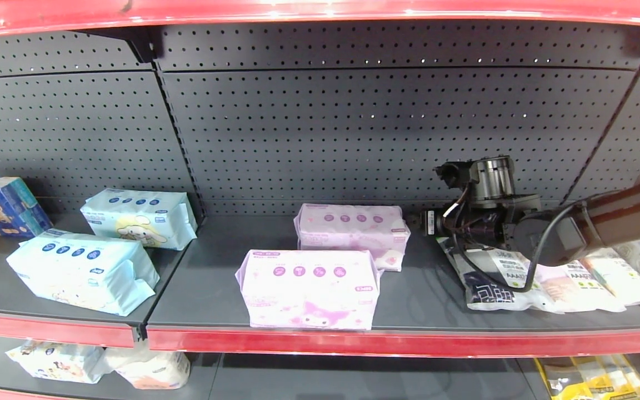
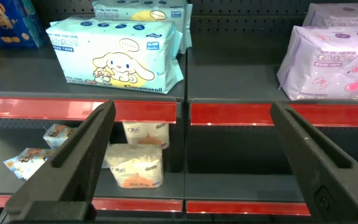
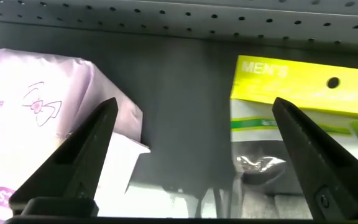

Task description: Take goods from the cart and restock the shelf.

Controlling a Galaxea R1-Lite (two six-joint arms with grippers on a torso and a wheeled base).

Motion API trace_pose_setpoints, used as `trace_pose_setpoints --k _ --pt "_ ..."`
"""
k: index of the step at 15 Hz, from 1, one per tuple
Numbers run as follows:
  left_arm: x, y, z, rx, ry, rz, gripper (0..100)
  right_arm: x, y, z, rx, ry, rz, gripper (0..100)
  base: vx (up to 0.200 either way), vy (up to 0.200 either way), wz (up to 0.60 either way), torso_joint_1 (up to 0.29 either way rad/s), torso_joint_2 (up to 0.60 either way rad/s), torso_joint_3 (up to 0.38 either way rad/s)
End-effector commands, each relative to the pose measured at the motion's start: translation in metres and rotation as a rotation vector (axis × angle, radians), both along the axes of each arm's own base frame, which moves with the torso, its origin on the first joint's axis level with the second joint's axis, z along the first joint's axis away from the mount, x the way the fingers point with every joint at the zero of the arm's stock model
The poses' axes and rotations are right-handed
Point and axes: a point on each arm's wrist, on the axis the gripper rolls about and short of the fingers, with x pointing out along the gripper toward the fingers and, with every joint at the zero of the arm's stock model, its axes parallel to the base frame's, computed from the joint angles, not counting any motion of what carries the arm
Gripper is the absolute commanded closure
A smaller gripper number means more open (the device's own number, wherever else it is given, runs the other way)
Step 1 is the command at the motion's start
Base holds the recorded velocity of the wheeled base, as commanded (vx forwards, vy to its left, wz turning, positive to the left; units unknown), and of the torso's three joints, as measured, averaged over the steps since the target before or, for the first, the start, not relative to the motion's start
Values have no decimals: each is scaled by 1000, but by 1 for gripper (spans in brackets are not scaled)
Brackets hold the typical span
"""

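Observation:
On the grey shelf (image 1: 203,300) lie two pink tissue packs, one at the front (image 1: 309,286) and one behind it (image 1: 353,228). My right gripper (image 1: 426,222) is inside the shelf bay, just right of the rear pink pack. In the right wrist view the gripper (image 3: 194,106) is open with nothing between its fingers; the pink pack (image 3: 36,106) is on one side and a yellow-topped packet (image 3: 291,81) on the other. My left gripper (image 2: 192,107) is open and empty, facing the shelf's red front edge (image 2: 229,113).
Light blue tissue packs (image 1: 84,269) (image 1: 139,216) fill the left bay, with a blue box (image 1: 0,205) further left. Flat packets (image 1: 498,283) lie under my right arm at the right. More packs (image 2: 135,165) sit on the lower shelf. A perforated back panel (image 1: 353,128) closes the bay.

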Motion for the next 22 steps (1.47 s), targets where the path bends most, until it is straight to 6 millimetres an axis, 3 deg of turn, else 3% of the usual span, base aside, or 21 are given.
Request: trace_pose_setpoints --k 1,12,16,22 --pt "0 0 0 0 1 0 0 -1 1 0 1 -1 4 0 0 0 0 0 0 0" --pt "0 0 0 0 1 0 0 3 10 5 36 -21 7 0 0 0 0 0 0 0" --pt "0 0 0 0 1 0 0 -17 -8 5 0 18 1 0 0 0 0 0 0 0" --pt "0 0 0 0 1 0 0 -32 -3 -1 -2 55 20 0 0 0 0 0 0 0"
